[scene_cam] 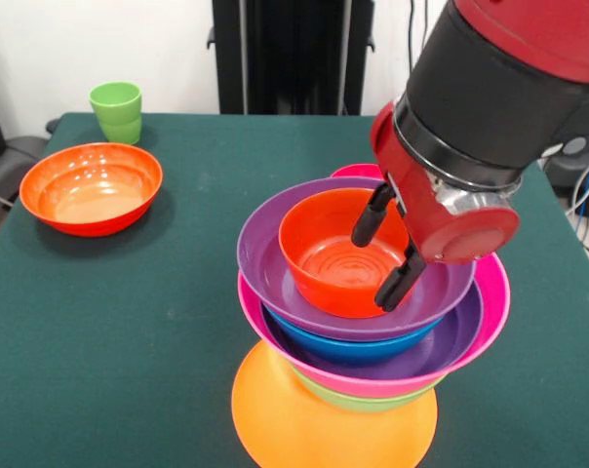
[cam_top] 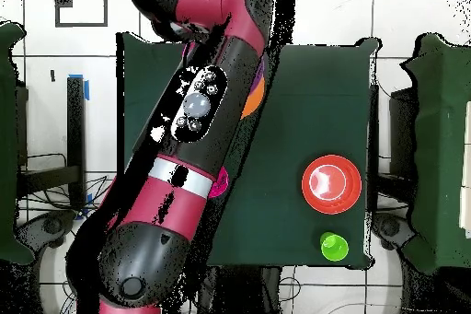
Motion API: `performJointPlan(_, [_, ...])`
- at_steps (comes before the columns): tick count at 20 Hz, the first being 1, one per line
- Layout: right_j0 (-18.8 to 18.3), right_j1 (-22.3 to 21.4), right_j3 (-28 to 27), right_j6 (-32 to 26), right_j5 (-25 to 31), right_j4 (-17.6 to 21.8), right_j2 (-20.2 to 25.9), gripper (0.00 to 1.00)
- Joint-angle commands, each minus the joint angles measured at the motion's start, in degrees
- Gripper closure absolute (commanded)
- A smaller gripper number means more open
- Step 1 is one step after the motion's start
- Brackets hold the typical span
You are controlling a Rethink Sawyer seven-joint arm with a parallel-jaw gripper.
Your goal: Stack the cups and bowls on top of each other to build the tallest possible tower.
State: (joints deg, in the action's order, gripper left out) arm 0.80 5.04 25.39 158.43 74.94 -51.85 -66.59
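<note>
Tower (scene_cam: 363,322) upright, bowls mouth-up

- The cup (scene_cam: 117,111) (cam_top: 333,247) is light green.
- The loose bowl (scene_cam: 91,187) (cam_top: 329,184) is glossy red-orange.
- The tower (scene_cam: 368,322), bottom to top: orange base, green, pink, purple, blue, purple, then a red-orange bowl (scene_cam: 335,255) with ringed ridges inside.
- The table (scene_cam: 129,331) (cam_top: 313,98) is dark green.
- The arm (scene_cam: 509,88) (cam_top: 198,135) is red and black; the gripper (scene_cam: 383,256) fingers are black.
</note>
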Motion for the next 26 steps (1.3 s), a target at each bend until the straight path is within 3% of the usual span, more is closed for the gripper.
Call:
performJointPlan(1, [1.09, -1.87, 5.14, 3.87, -4.49, 3.62, 7.12, 0.0])
performJointPlan(6, [1.79, -2.64, 6.1, 5.6, -4.99, 4.03, 6.2, 0.0])
performJointPlan(11, [3.58, -7.1, 11.26, 3.6, -4.27, 5.11, 7.75, 0.0])
performJointPlan(14, [5.26, -10.62, 16.67, 0.2, -5.24, 6.82, 9.33, 0.0])
performJointPlan(20, [7.53, -15.96, 29.59, -9.15, -12.9, 12.02, 13.98, 0.0])
performJointPlan(26, [5.83, -21.92, 39.54, -20.29, -21.34, 17.38, 21.17, 0.0])
